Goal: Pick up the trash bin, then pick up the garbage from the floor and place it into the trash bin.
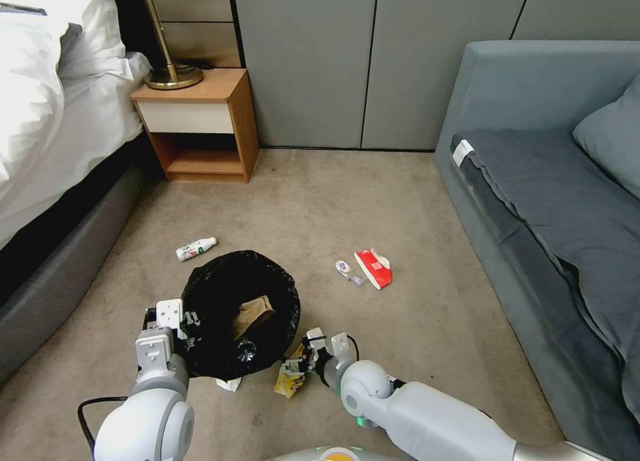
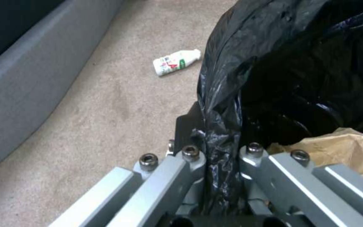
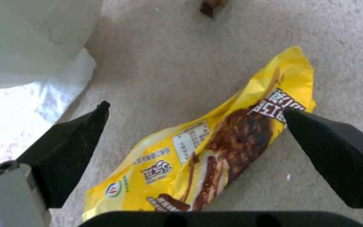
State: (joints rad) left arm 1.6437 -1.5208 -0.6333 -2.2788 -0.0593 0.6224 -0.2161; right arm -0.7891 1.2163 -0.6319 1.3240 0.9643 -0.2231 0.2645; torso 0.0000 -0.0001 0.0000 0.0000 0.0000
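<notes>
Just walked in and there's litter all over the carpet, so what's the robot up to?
It is tidying up. The left gripper is pinched on the rim of the bag-lined trash bin, which already holds a brown paper bag. The right gripper hangs open over a yellow wrapper beside the bin. A white bottle, a red carton and a small bottle lie on the floor.

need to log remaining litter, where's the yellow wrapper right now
The yellow wrapper lies on the carpet between the open right gripper fingers, beside the trash bin.
</notes>
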